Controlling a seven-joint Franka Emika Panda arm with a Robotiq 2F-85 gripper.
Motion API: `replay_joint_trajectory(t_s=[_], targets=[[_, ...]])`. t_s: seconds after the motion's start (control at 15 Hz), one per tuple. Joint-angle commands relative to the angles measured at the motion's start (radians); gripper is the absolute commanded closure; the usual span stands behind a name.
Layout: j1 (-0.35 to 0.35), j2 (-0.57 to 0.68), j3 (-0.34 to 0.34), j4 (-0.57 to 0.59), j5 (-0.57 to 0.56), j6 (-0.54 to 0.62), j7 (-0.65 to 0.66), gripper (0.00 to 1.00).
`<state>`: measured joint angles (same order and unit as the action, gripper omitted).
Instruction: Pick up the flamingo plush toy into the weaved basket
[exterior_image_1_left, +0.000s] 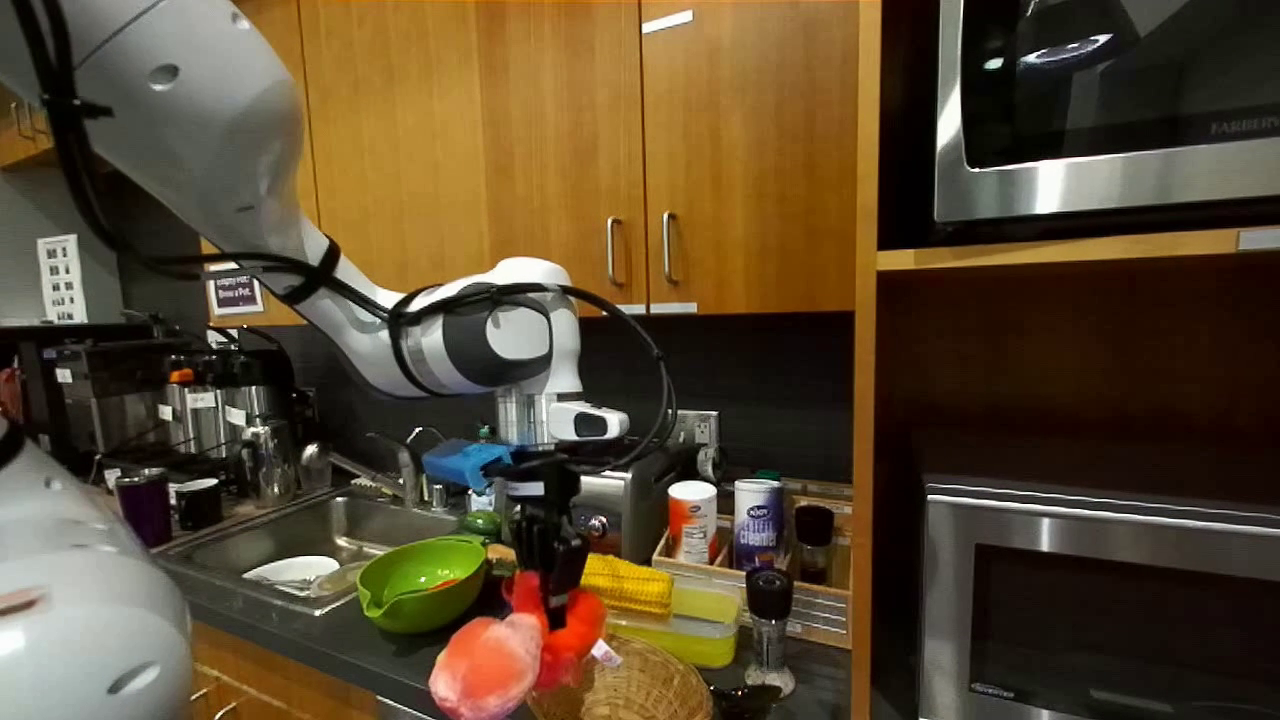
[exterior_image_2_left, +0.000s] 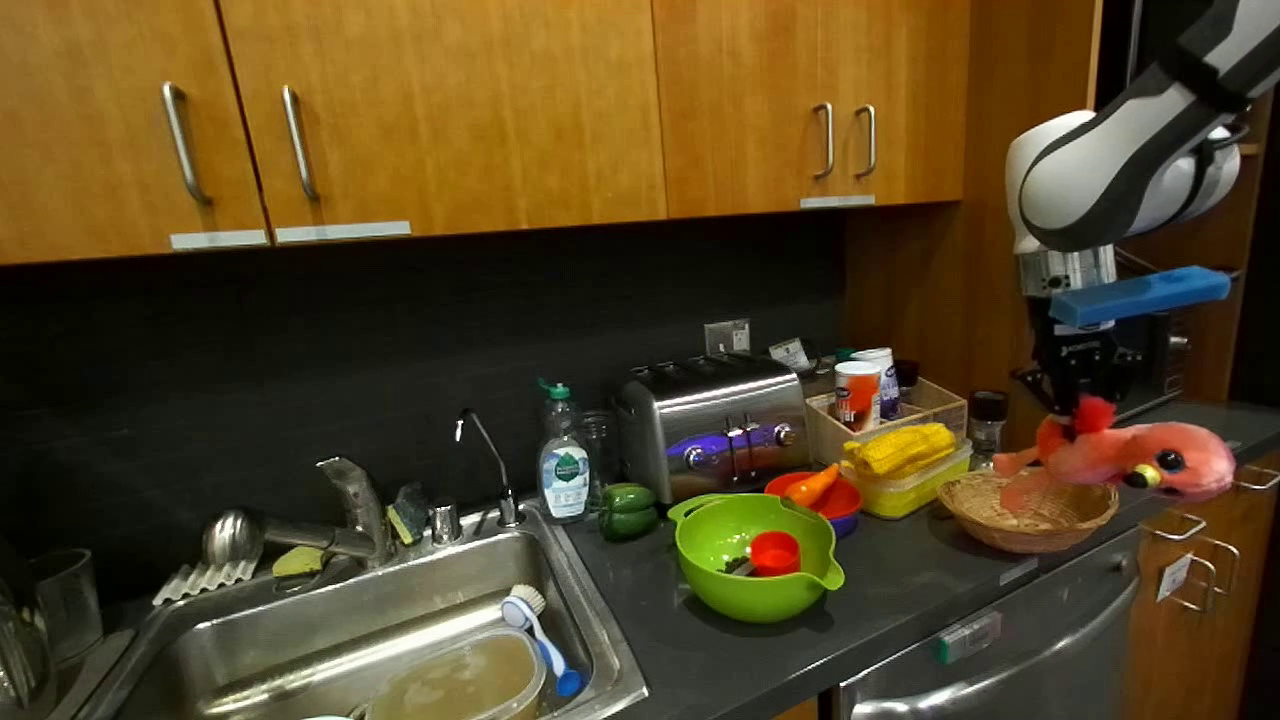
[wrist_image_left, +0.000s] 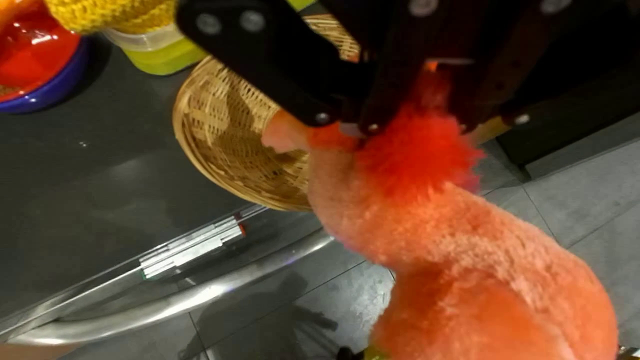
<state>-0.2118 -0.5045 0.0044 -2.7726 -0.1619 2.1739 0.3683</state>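
My gripper (exterior_image_1_left: 558, 608) is shut on the pink flamingo plush toy (exterior_image_1_left: 490, 668), pinching it at its red-orange fluffy part. In an exterior view the toy (exterior_image_2_left: 1130, 455) hangs sideways in the gripper (exterior_image_2_left: 1075, 415), its head with eye and beak pointing right. The tan weaved basket (exterior_image_2_left: 1030, 535) stands on the counter below, with nothing seen in it. In the wrist view the toy (wrist_image_left: 450, 240) covers the basket's right side; one end is over the basket (wrist_image_left: 220, 130), and the body and head reach past its rim. The toy partly hides the fingertips.
Behind the basket are a yellow-green container (exterior_image_2_left: 910, 490) with yellow corn (exterior_image_2_left: 905, 450) and a pepper grinder (exterior_image_1_left: 769, 625). A green bowl (exterior_image_2_left: 755, 590), a red bowl (exterior_image_2_left: 840, 492), a toaster (exterior_image_2_left: 720, 420) and a sink (exterior_image_2_left: 590, 600) lie further along the counter. The counter's front edge runs close to the basket.
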Motion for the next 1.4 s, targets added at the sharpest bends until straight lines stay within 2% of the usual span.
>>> replay_joint_trajectory(t_s=[0.0,0.4,0.73,1.0,1.33], targets=[[-0.004,0.029,0.023,0.001,-0.024,-0.004,0.043,0.95],[0.001,0.042,0.048,-0.009,-0.110,0.056,0.073,0.95],[-0.009,0.034,0.073,-0.016,-0.261,0.198,0.085,0.95],[-0.006,0.059,0.066,-0.011,-0.283,0.254,0.061,0.95],[0.008,0.098,0.065,-0.007,-0.271,0.271,0.037,0.95]])
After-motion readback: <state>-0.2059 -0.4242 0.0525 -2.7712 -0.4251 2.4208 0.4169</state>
